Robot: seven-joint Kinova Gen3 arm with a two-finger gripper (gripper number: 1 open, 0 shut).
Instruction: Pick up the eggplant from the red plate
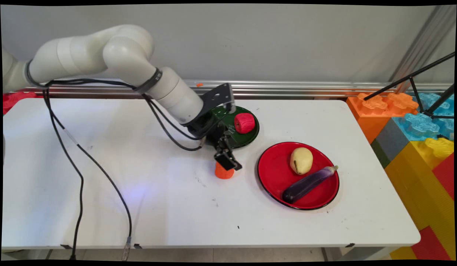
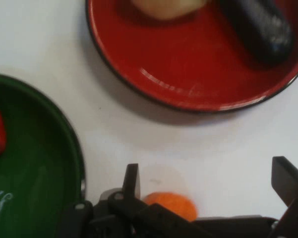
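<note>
My gripper (image 1: 227, 162) hangs low over the white table, just in front of the green plate (image 1: 247, 139). It is open, and a small orange object (image 1: 223, 173) stands on the table right under it. In the hand view the orange object (image 2: 172, 204) lies between the two spread fingers (image 2: 132, 179), close to the linkage, with the gripper (image 2: 208, 172) not touching it. A red fruit (image 1: 244, 123) sits on the green plate (image 2: 39, 163).
A red plate (image 1: 274, 168) to the right holds a yellow pear (image 1: 301, 160) and a purple eggplant (image 1: 308, 183). Large coloured blocks (image 1: 417, 129) and a black tripod (image 1: 417, 75) stand beyond the table's right end. Black cables (image 1: 80, 177) trail over the left side.
</note>
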